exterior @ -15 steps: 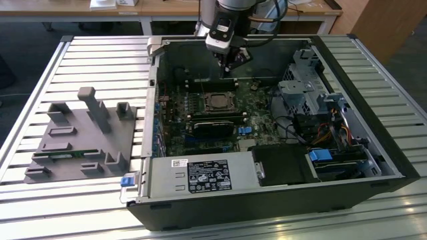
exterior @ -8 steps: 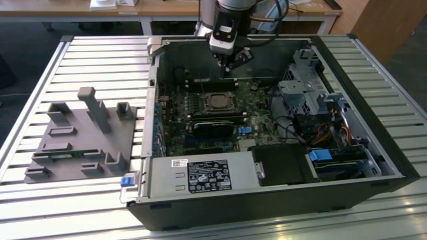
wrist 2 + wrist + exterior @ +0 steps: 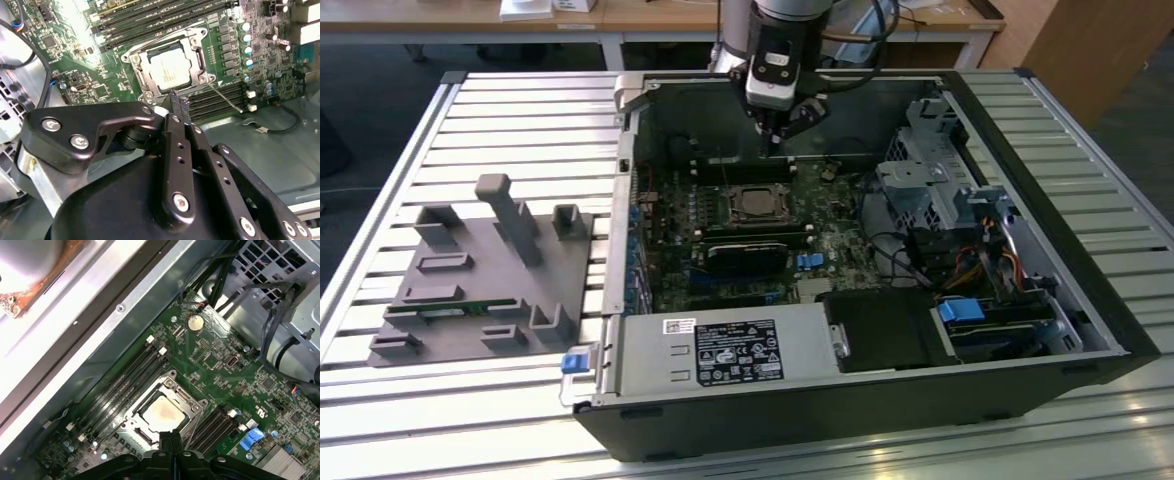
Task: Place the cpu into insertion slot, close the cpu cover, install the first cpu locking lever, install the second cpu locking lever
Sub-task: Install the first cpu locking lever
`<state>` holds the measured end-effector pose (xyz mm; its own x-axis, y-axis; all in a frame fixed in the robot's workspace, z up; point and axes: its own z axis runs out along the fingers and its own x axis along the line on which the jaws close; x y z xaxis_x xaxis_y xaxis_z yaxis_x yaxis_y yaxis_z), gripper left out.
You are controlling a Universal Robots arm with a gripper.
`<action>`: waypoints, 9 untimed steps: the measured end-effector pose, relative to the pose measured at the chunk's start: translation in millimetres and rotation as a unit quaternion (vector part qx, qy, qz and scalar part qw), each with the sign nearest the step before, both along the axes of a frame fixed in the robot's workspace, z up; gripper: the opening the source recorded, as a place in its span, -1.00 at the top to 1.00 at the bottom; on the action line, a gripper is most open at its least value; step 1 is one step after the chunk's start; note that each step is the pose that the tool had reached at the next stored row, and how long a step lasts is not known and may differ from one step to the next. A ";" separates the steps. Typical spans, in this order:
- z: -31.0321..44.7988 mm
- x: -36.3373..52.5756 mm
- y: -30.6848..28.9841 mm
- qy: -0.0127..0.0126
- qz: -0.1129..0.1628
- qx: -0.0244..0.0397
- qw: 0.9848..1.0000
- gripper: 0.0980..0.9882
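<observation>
On the green motherboard (image 3: 220, 365) one cpu (image 3: 170, 70) lies inside one cpu cover (image 3: 142, 75), fingers (image 3: 178, 106) pressed together.

A slatted metal table (image 3: 494, 110) spans most of the exterior view, its pale ribs shining brightest at lower left. Along the top edge stands a wooden desk (image 3: 654, 18) on white legs, with white boxes (image 3: 540, 8) at upper left. Dark floor (image 3: 374, 90) shows beneath it. A wooden cabinet (image 3: 1081, 50) stands at upper right.

Chunky matte-black gripper (image 3: 179, 103) on a grey-and-black arm (image 3: 790, 12)
Shiny silver screws (image 3: 181, 202) dot the black linkages (image 3: 90, 132) just behind the gripper, dark cables (image 3: 881, 22) trail above it.
</observation>
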<state>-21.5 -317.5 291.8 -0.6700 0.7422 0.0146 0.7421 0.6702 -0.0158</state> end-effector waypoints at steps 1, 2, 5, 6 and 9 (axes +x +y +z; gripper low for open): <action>0.0 0.0 0.0 0.000 0.004 0.000 1.000 0.96; 0.0 0.0 0.0 0.000 0.009 0.000 1.000 0.96; 0.0 0.0 0.0 0.000 0.023 0.000 1.000 0.96; 0.0 0.0 0.0 0.000 0.029 0.000 1.000 0.96; 0.0 0.0 0.0 0.000 0.049 0.000 0.999 0.96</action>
<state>-21.5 -317.5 291.8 -0.7395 0.6730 0.0146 0.6728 0.7397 -0.0159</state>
